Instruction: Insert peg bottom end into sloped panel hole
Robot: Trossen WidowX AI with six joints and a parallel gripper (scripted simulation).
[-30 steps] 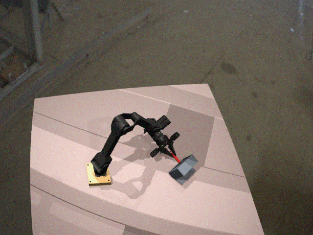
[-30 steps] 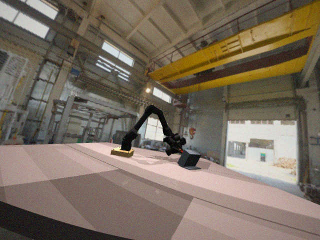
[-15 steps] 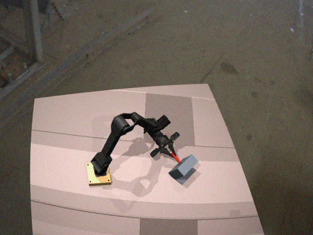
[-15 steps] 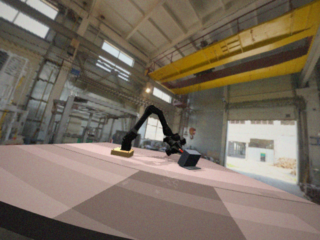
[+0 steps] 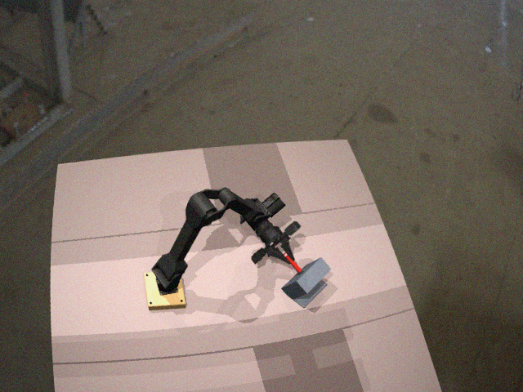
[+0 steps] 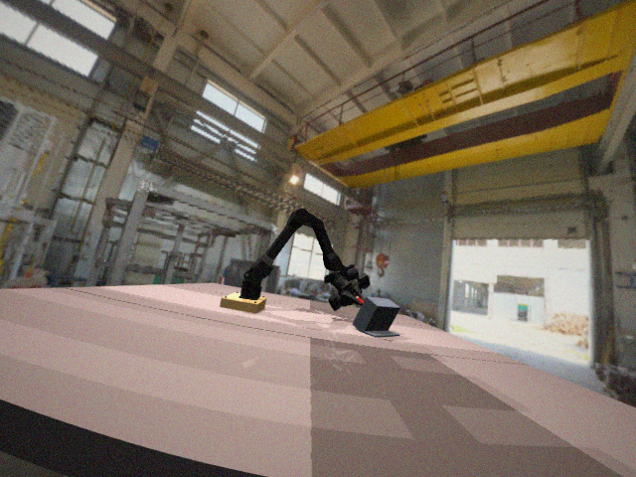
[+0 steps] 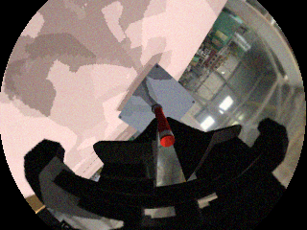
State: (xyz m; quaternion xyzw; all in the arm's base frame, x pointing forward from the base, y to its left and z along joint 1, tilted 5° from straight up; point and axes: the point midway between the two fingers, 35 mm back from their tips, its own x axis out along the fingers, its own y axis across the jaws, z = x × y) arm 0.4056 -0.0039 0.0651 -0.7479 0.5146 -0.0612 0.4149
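My gripper is shut on a thin red peg. The peg slants down and away from the fingers, and its far end meets the sloped face of the grey-blue panel. In the wrist view the peg's tip touches the panel face near its middle. The hole itself is hidden behind the peg tip, so I cannot tell how deep the peg sits.
The arm's yellow base plate stands on the pink patterned table left of the panel. The table's right edge lies beyond the panel. A hall floor surrounds the table.
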